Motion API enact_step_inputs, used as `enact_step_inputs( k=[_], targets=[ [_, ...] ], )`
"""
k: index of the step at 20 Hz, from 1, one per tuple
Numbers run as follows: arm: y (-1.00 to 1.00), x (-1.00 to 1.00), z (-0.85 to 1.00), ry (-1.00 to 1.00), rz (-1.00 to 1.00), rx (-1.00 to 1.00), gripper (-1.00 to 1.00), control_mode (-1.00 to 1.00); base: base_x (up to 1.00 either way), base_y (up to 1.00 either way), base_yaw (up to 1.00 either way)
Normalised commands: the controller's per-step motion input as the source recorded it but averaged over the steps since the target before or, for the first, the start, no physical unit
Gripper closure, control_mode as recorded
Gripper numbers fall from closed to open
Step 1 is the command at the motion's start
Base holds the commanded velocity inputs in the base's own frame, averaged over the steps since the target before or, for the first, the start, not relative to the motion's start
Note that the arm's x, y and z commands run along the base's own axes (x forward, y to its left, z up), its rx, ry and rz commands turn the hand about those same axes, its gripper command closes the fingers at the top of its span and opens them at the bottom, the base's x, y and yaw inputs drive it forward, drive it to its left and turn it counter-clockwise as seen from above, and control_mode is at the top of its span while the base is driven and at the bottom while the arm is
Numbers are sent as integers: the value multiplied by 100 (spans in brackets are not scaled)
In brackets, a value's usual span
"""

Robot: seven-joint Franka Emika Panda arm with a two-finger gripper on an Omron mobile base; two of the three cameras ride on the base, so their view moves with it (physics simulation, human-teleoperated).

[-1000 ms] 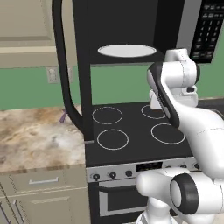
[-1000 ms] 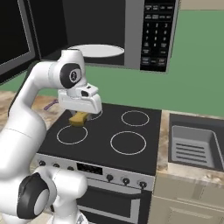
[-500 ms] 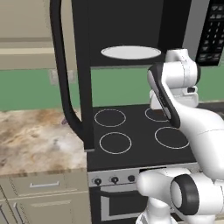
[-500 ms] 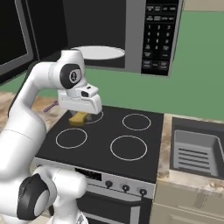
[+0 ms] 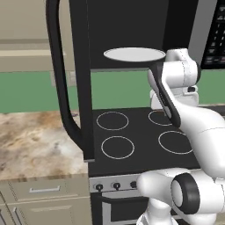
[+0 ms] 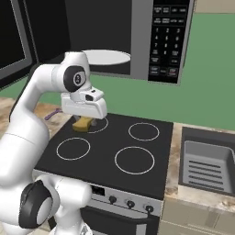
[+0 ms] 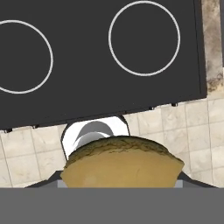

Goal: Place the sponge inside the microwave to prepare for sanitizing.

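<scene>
The sponge (image 6: 83,123), an olive-yellow block, hangs high above the floor in front of the black stove. My gripper (image 6: 84,121) is shut on it from above. In the hand view the sponge (image 7: 122,161) bulges across the bottom, covering the fingertips, with the stove top and floor tiles below it. The microwave (image 6: 166,40) is mounted above the stove and its cavity is open. Its round white turntable (image 6: 108,57) lies above and behind the hand. From the left, the turntable (image 5: 134,54) is level with the arm's upper joint.
The microwave door (image 5: 81,79) with its tall black handle (image 5: 57,70) swings out over the stove's left edge. A sink (image 6: 206,166) is set in the counter at the right. A small purple object (image 6: 54,114) lies on the marbled counter (image 5: 35,140) left of the stove.
The whole picture has shifted a little in both base views, so the camera moved with the base. The hand stays in front of the stove with the sponge in its grip.
</scene>
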Motion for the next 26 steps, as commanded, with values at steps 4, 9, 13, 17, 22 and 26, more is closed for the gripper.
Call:
enact_step_inputs(
  k=[4,9,13,17,22,26],
  targets=[
    [0,0,0,0,0,0,100,100,22,-14,6],
    [0,0,0,0,0,0,100,100,9,-7,5],
    [0,0,0,0,0,0,100,100,0,0,0],
    [0,0,0,0,0,0,100,100,0,0,0],
    [0,0,0,0,0,0,100,-100,0,0,0],
    [0,-2,0,-1,0,0,100,-100,0,0,0]
  ],
)
